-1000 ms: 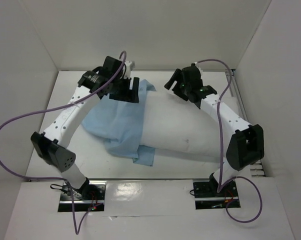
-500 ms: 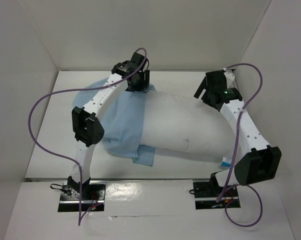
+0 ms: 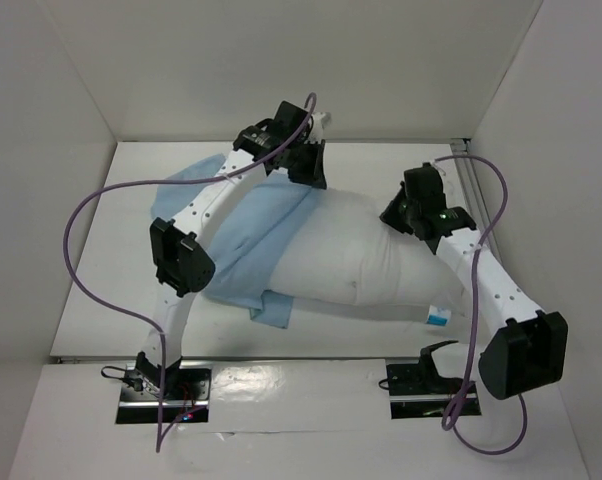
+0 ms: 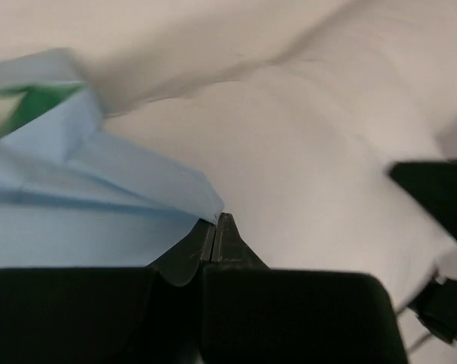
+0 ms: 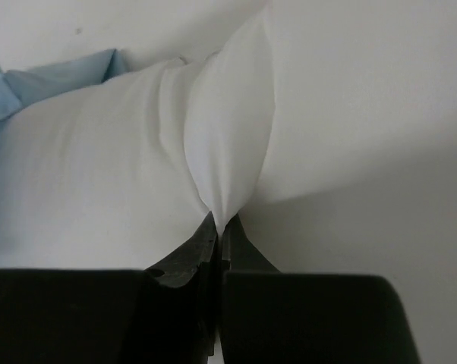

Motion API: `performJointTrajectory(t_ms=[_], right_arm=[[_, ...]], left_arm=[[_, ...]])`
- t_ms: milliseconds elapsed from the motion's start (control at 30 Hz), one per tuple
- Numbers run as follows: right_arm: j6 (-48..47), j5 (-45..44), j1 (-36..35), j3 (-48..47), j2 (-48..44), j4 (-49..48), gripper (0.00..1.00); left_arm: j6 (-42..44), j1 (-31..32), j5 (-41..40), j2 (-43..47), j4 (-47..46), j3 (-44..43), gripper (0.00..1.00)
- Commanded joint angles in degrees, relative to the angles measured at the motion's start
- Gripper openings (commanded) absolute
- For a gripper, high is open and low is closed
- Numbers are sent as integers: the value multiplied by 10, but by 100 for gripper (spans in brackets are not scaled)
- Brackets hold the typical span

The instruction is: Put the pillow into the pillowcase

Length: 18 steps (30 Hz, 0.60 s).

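Observation:
The plump white pillow lies across the middle of the table, with its small blue-and-white label at the near right corner. The light blue pillowcase covers the pillow's left end and spreads out to the left. A sea-green patch of the pillowcase shows in the left wrist view. My left gripper is shut at the far edge, pinching the pillowcase's hem where it meets the pillow. My right gripper is shut on a pinched fold of the pillow at its far right.
White walls enclose the table on the left, back and right. A metal rail runs along the far right wall. Purple cables loop from both arms. The arm bases sit on the near edge.
Both grippers have closed, the left on the pillowcase's hem, the right on the pillow. The left gripper moved right, drawing blue cloth further over the pillow; the right gripper came nearer, and the pillow shifted.

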<state>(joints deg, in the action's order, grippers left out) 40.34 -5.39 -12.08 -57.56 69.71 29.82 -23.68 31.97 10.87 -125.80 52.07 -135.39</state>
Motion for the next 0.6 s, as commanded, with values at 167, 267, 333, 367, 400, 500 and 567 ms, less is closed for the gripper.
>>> performJointTrajectory(t_ms=[167,267,333,367,400,500,567], right_arm=[[67,-36,-109,-106,-8,-40,0],[105,-74,-110,-64,-42,-16,0],[138,-100,-110,-15,-75,4,0],[148,-105,-110,-15,-86,4,0],[156,-105,-110,11,-98,4,0],[181,-118,-116,57,-136,-26,0],[157,-123,-123,57,-136,-33,13]], left_arm=[[-32,65,207,48,-90,20,0],[-16,49,172,20,-75,-14,0],[-1,33,141,-3,-61,-46,0],[6,33,141,-8,-53,-56,0],[6,25,130,-9,-53,-63,0],[25,10,149,-9,-53,-89,20],[30,3,149,5,-53,-95,69]])
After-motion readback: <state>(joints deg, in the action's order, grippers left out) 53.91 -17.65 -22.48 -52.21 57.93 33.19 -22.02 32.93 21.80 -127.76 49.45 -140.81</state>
